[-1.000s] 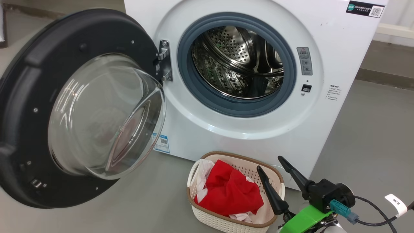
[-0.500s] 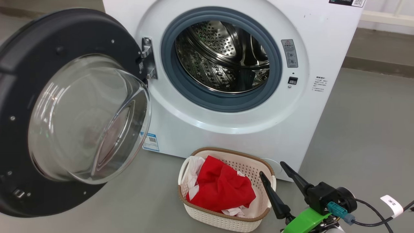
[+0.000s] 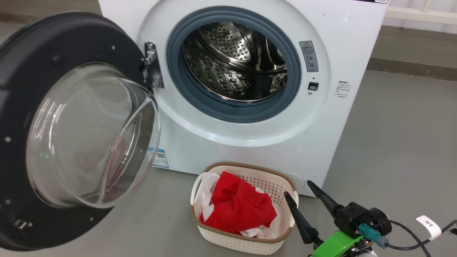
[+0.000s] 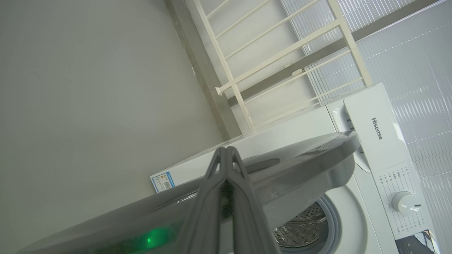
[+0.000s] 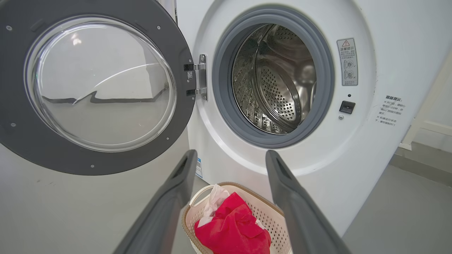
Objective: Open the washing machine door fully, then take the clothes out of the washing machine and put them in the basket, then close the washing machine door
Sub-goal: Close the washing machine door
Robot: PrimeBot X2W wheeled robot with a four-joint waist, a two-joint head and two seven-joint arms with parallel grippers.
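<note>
Door: The washing machine door (image 3: 21, 125) stood swung wide open at the left of the opening. It hung on its metal hinge (image 3: 151, 66), with its clear glass bowl bulging outward.
Machine: The white washing machine (image 3: 250, 142) showed its grey rubber ring (image 3: 228, 112) around the perforated steel drum (image 3: 232, 67), whose bare metal walls were in plain sight.
Clothes: The red clothes (image 3: 237, 207), with white parts at the edges, lay bundled inside the basket.
Basket: The cream basket (image 3: 232, 242) sat on the grey floor (image 3: 392, 142), just in front of the machine's lower front.
Right tool: The right tool (image 3: 297, 187) was released, its two dark fingers spread and holding nothing. It hung just right of the basket, pointing toward the machine.
Left tool: The left tool (image 4: 225, 150) was clenched, its fingertips pressed together with nothing seen between them. It was close to the door's outer face, and whether it touched the door could not be told.
</note>
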